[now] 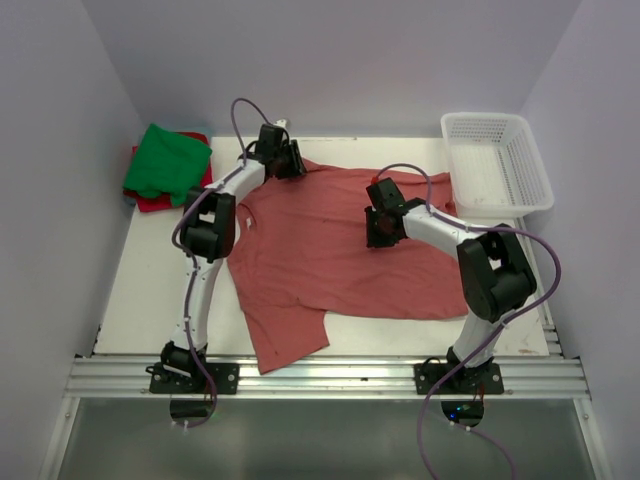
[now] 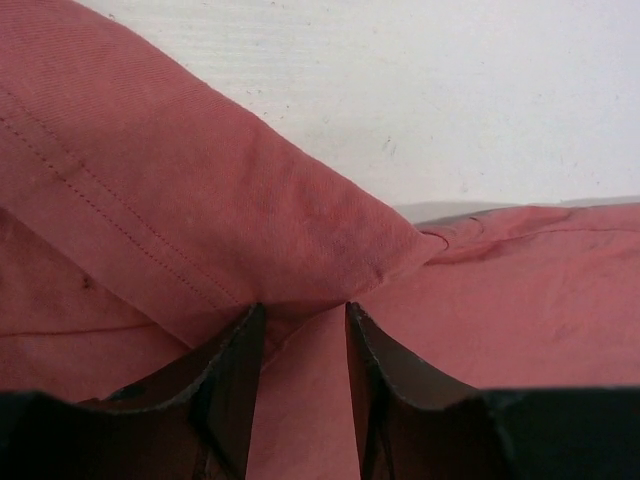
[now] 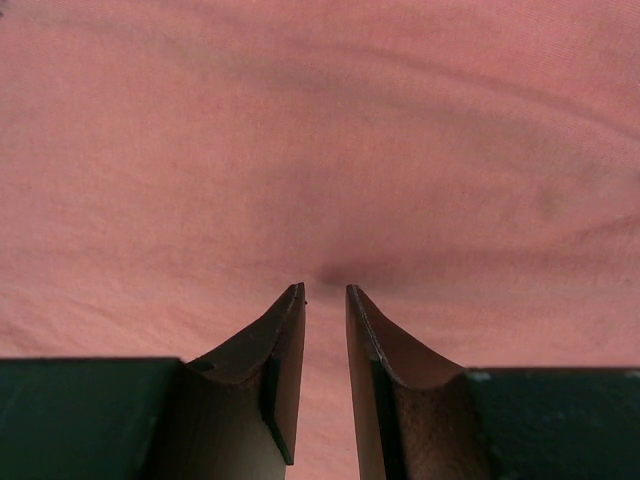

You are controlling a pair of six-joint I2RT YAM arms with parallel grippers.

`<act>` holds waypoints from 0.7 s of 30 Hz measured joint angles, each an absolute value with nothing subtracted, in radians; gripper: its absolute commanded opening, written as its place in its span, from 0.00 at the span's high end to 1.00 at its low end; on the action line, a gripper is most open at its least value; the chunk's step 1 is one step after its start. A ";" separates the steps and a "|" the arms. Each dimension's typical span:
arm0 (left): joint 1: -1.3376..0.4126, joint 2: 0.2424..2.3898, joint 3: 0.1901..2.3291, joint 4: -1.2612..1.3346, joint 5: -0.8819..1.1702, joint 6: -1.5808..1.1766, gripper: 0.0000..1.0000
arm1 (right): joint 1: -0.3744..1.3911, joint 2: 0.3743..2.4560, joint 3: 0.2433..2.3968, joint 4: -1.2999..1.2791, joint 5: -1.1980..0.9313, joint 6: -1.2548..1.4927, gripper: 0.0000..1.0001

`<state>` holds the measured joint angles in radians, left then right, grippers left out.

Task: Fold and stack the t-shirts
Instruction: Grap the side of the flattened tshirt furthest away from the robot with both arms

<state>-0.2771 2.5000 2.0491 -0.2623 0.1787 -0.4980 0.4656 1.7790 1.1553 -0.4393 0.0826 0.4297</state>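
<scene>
Near edge: both arm bases bolted side by side on the rail. Brick-red t-shirt (image 1: 320,260) lies spread mostly flat over the middle of the worktop (image 1: 150,290). One flap at its near-left corner reaches down to the front edge.

Mid: right end effector (image 1: 378,225) is tip-down on the right-centre of the brick-red t-shirt. In the right wrist view the fingers (image 3: 285,330) stand only narrowly apart, tips on the cloth, with a small dark pucker just ahead of them. Cannot tell whether any cloth is actually pinched.

Farther: left arm stretches across the shirt's left side. Left end effector (image 1: 290,160) is at the far-left edge of the shirt. The left wrist view shows a raised ridge of hemmed, stitched cloth running into the gap between the fingers. It is not yet clamped on that fold, jaws still open around it and closing. Bare white worktop lies beyond the fold.

Far left corner: green t-shirt (image 1: 165,160) is folded and lies on top of the red-pink t-shirt (image 1: 148,203), well apart from the brick-red one.

Far right corner: white mesh basket (image 1: 500,207), just beside the shirt's far-right edge.
</scene>
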 measured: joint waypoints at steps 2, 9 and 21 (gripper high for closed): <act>-0.281 2.500 2.050 -0.264 0.167 -0.486 0.58 | 0.466 1.781 1.155 -0.440 0.083 0.430 0.73; -0.282 2.501 2.052 -0.282 0.121 -0.458 0.98 | 0.466 1.781 1.155 -0.440 0.083 0.430 0.75; -0.282 2.493 2.037 -0.268 0.108 -0.450 1.00 | 0.466 1.781 1.155 -0.440 0.086 0.430 0.76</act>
<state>-0.2821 2.4928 2.0365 -0.2684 0.1081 -0.4503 0.4656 1.7813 1.1553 -0.4400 0.0864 0.4297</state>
